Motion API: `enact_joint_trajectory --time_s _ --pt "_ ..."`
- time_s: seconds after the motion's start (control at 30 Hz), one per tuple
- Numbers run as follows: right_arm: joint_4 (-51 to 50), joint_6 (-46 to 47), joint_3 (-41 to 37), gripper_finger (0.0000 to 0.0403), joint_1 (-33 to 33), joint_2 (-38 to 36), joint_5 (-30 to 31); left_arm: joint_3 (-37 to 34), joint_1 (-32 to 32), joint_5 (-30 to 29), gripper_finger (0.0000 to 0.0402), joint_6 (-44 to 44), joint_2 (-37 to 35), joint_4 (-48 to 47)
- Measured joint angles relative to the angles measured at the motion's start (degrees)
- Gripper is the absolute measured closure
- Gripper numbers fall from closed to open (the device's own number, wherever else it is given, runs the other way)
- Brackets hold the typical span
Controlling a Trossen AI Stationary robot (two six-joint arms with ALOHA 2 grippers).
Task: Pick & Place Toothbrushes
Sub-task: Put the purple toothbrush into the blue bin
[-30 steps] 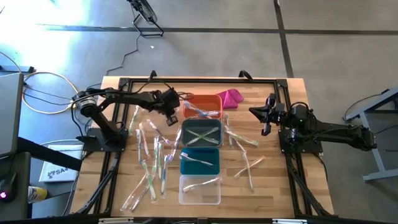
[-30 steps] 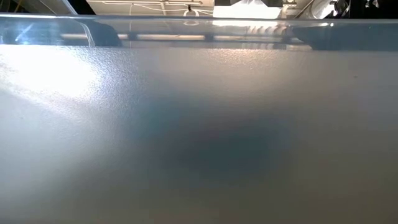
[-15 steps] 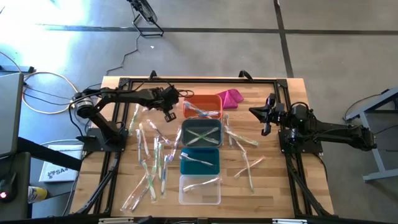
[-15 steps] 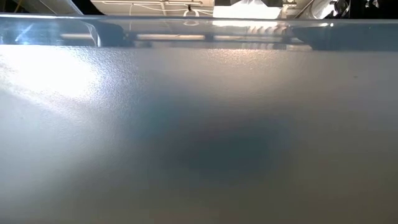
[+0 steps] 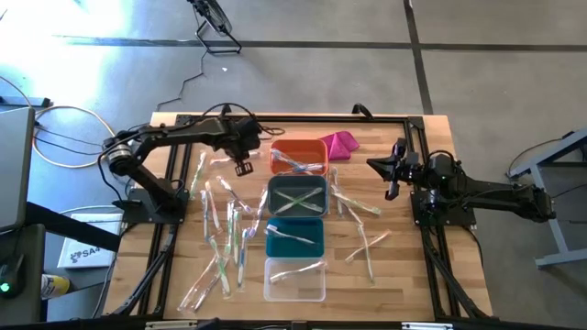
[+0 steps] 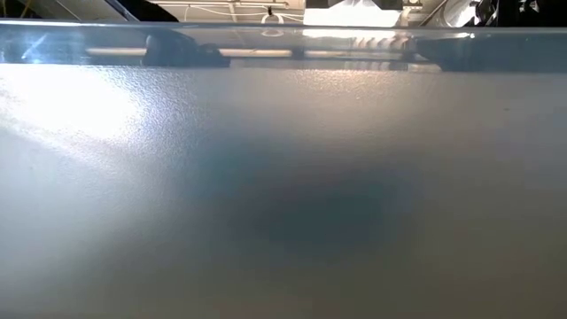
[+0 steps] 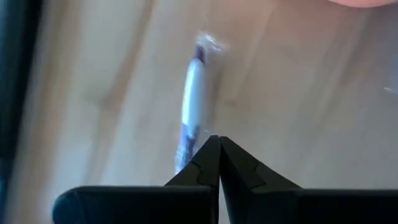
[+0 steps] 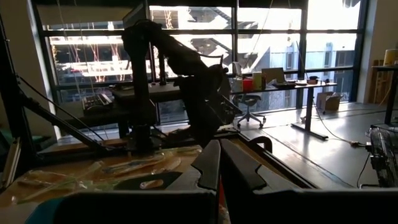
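Several toothbrushes in clear wrappers lie flat on the wooden table, one group on the left (image 5: 225, 238) and one on the right (image 5: 362, 240). Others lie in the orange bin (image 5: 298, 156), grey bin (image 5: 296, 195), teal bin (image 5: 294, 236) and clear bin (image 5: 294, 278). My left gripper (image 5: 243, 168) hangs shut above the table, just left of the orange bin and pointing steeply down. A blue-white toothbrush (image 7: 191, 106) shows just past its fingertips (image 7: 217, 142). My right gripper (image 5: 393, 174) waits shut and level over the table's right side. My left gripper is shut with its tips well above the lower end of the blue-white toothbrush (image 7: 181, 158). That end passes behind one finger (image 7: 196, 168), but the fingers touch neither the toothbrush nor its wrapper.
A magenta cloth lump (image 5: 340, 144) lies at the far edge, right of the orange bin. The four bins stand in a column down the table's middle. A black frame (image 5: 275, 119) runs around the work area. A pale grey surface (image 6: 283, 177) close to the camera fills the low view.
My left gripper has risen from beside the orange bin's left edge and has drifted a little toward the table's far left corner. Its fingers have stayed shut.
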Motion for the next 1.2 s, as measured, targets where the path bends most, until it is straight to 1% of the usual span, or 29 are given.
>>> enact_joint_trajectory --time_s 0.1,0.17,0.4,0.6,0.7,0.8,0.97,1.07,1.2 --pt "0.0 0.01 0.0 0.0398 0.01 0.0 -0.04 0.0 3.71 5.33 0.0401 -0.57 0.02 -0.48" --pt "0.0 0.01 0.0 0.0398 0.01 0.01 -0.04 0.0 6.34 6.97 0.0401 -0.62 0.02 -0.54" --pt "-0.02 0.01 0.0 0.0398 0.0 0.01 -0.06 -0.02 11.98 9.98 0.0401 0.84 0.02 -3.0" --pt "-0.02 0.0 0.0 0.0398 0.0 0.01 -0.07 -0.02 12.12 9.94 0.0396 -0.08 0.02 -3.01" --pt "-0.02 0.01 0.0 0.0398 0.01 0.0 -0.09 -0.02 12.13 8.37 0.037 0.13 0.02 -2.99" --pt "-0.16 0.01 0.0 0.0398 0.0 0.0 -0.09 -0.02 12.14 6.66 0.0328 0.47 0.02 -2.99" --pt "-0.3 0.01 0.0 0.0398 0.0 0.01 -0.09 -0.02 12.14 5.95 0.026 5.0 0.04 -2.69" --pt "-0.36 0.01 0.0 0.0398 0.01 0.0 -0.09 -0.02 12.14 6.95 0.0239 5.35 0.04 -2.54" --pt "-0.35 0.01 0.0 0.0398 0.0 0.01 -0.09 -0.02 12.14 6.9 0.0234 5.38 0.04 -2.53"
